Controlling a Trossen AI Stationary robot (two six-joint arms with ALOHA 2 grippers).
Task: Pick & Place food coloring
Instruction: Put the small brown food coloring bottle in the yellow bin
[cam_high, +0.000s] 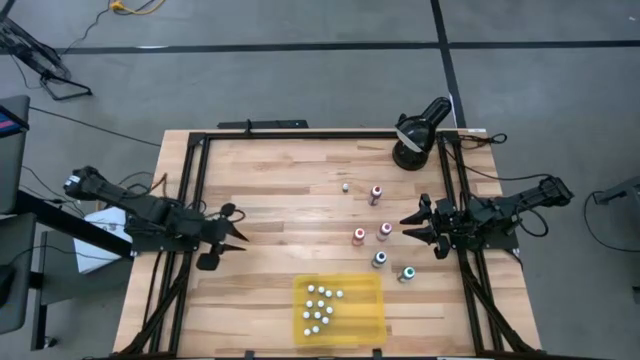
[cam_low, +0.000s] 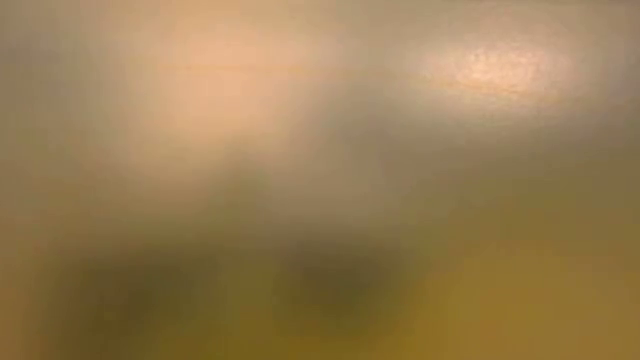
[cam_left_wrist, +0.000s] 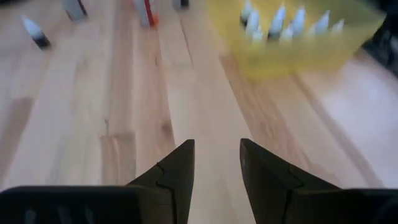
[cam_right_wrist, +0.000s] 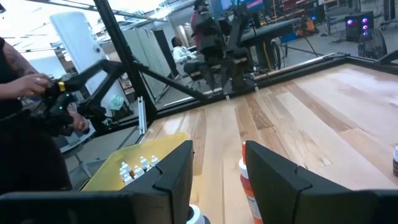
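You are looking straight down on the pale wooden table (cam_high: 280, 190) from overhead, while both wrist cameras are skimming low, sharing the shallow yellow plastic tray (cam_left_wrist: 348, 37).

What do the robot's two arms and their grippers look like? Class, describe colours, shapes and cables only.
Both arms are dark, nearly black, built of chunky jointed segments. The left gripper and the right gripper each end in two dark, wedge-shaped fingers that taper to points. Thin black cables trail from each arm's base across the grey floor. No markings are readable.
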